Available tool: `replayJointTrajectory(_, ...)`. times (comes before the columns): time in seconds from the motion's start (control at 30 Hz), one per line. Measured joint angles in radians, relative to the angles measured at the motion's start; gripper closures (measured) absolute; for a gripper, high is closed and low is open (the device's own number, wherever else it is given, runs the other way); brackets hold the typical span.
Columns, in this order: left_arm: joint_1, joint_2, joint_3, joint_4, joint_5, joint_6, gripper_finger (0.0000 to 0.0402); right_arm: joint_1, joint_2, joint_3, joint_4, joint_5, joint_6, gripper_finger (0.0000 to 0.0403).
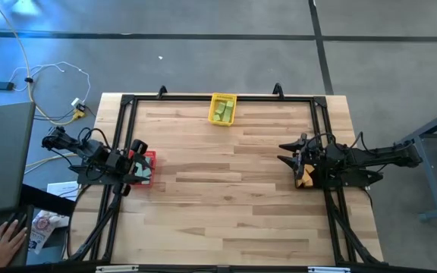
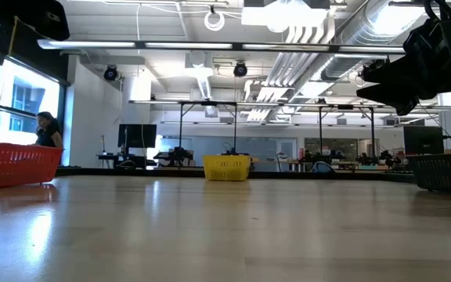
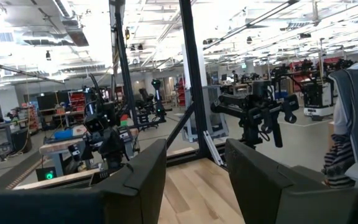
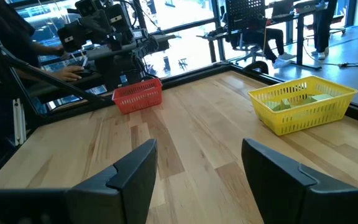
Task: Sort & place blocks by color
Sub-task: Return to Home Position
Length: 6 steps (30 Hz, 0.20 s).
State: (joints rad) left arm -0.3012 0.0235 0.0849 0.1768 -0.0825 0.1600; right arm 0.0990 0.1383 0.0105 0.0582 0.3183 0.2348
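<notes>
Spotter: Dark fingers [image 3: 138, 177] of the left gripper [image 3: 196, 180], left wrist view. Part open, clear gap between, nothing held, nothing touched. Pale wooden table [image 3: 188, 193] shows through the gap.

Recorder: Beyond them?

Spotter: Upright of a black frame [image 3: 188, 74], then the right arm [image 3: 253, 112] across the table.

Recorder: Right wrist view?

Spotter: Right gripper [image 4: 199, 171], fingers likewise part open, holding nothing, clear of the wood. Ahead of them a yellow mesh plastic bin [image 4: 303, 102] with light green blocks [image 4: 288, 101] lying flat on its floor; count not readable. Bin and blocks well apart from the fingers. Red mesh plastic bin [image 4: 138, 95] on the far side, beneath the left arm [image 4: 104, 31]; mesh hides its contents.

Recorder: High view?

Spotter: Yellow bin midway along the table's edge at the picture's top, green blocks inside, between the two arms and well apart from both. Left gripper over the red bin on the left side. Right gripper on the right side, a small orange patch [image 1: 305, 180] just beside it, too small to name. Off the table, at the lower left corner, a person's hand [image 1: 6, 241].

Recorder: Low view?

Spotter: Red bin left, yellow bin centre and far back, black mesh bin [image 2: 445, 172] right. Right arm hangs raised above the black bin. Bin walls hide the blocks here.
</notes>
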Motion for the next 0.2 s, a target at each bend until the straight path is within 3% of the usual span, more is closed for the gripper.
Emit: replayJointTrajectory(0.2, 0.0, 0.0, 0.0, 0.0, 0.0, 0.0, 0.0249, 0.0, 0.0, 0.0, 0.0, 0.0, 0.0, 0.0183)
